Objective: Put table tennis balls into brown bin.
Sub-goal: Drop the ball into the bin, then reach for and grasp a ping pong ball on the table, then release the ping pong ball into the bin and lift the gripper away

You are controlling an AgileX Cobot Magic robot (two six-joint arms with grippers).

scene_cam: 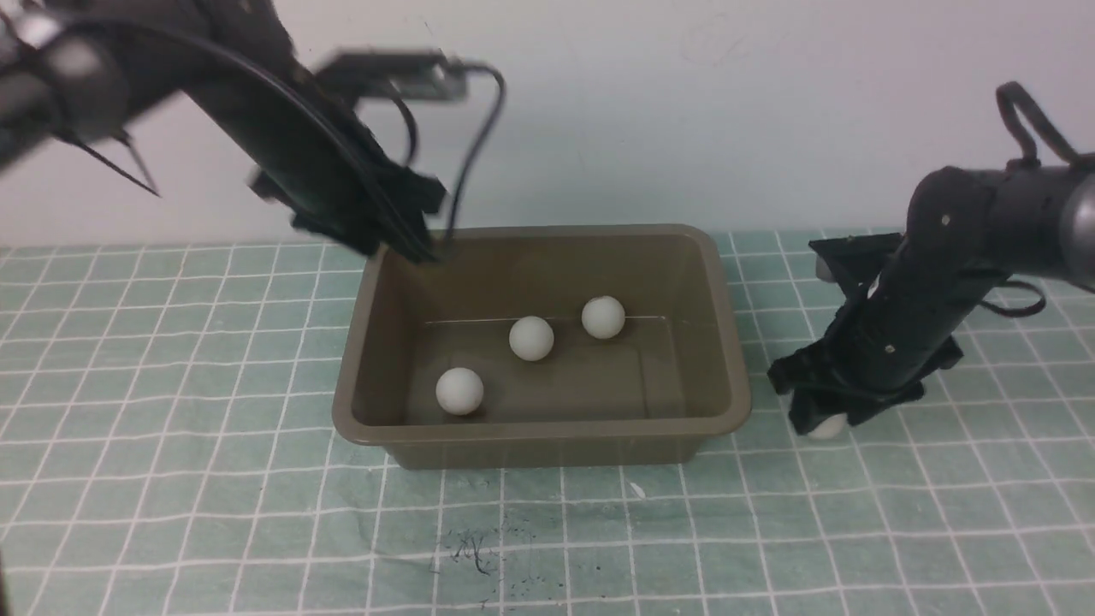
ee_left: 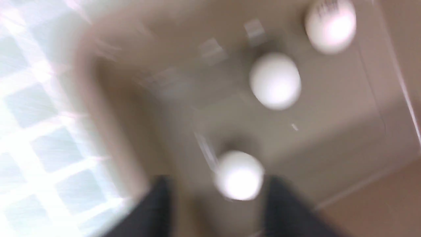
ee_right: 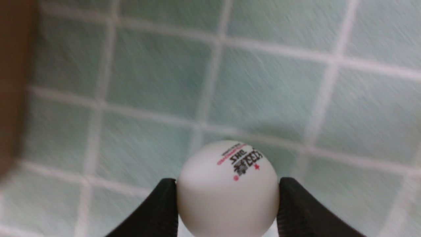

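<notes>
1. Green grid mat [scene_cam: 171,385] under a pale wall.
2. Left gripper [scene_cam: 419,248] hangs over the brown bin [scene_cam: 547,432], at its far-left corner, fingers spread, empty.
3. Three table tennis balls [scene_cam: 531,338] lie inside.
4. Right gripper [scene_cam: 823,421] clamps the fourth ball [ee_right: 228,187] beside the bin; only it remains.

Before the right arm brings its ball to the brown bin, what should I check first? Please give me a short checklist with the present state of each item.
1. Right gripper shut on the printed ball, both fingers touching: ok.
2. Ball above the rim of the brown bin: not ok; it sits low by the green mat, outside the bin's right wall.
3. Ball lifted off the mat: cannot tell.
4. Free floor in the bin: ok; three balls lie there with space between them.
5. Left gripper out of the way: probably ok; it is open, over the far left corner.
</notes>
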